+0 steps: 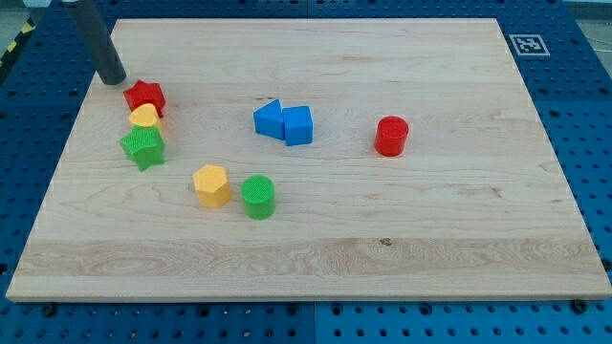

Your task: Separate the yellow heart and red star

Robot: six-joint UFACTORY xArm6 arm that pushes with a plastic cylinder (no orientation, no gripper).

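Observation:
The red star (144,96) lies near the board's left edge, toward the view's top. The yellow heart (144,117) sits just below it and touches it. A green star (143,147) sits just below the heart, touching it too. My tip (114,78) rests on the board up and to the left of the red star, a small gap away from it.
Two blue blocks (284,122) sit together near the board's middle. A red cylinder (391,136) stands to their right. A yellow hexagon block (211,184) and a green cylinder (258,197) sit lower left of centre. The wooden board (382,258) lies on a blue pegboard.

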